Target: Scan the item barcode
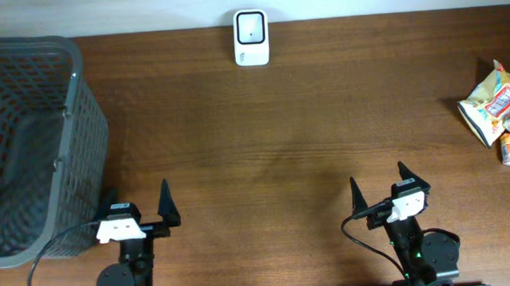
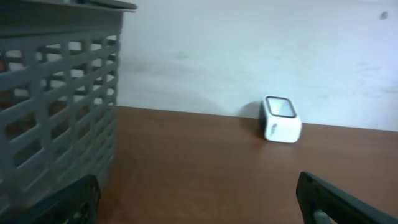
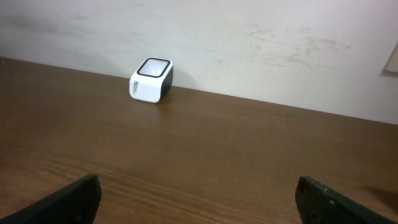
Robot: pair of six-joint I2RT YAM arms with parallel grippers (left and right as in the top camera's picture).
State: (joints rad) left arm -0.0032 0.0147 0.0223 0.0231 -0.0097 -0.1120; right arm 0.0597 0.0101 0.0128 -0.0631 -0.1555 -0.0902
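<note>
Left gripper point(image 1: 139, 205): wide open, holding nothing
Right gripper point(image 1: 378, 182): wide open, holding nothing
Scanner point(image 1: 251, 38): small white box, far ahead of both grippers, at the back of the counter point(image 1: 264, 143)
Snack bags point(image 1: 498, 111): well off to the right of the right gripper, a bit ahead
Basket point(image 1: 87, 159): grey, just left of the left gripper
</note>
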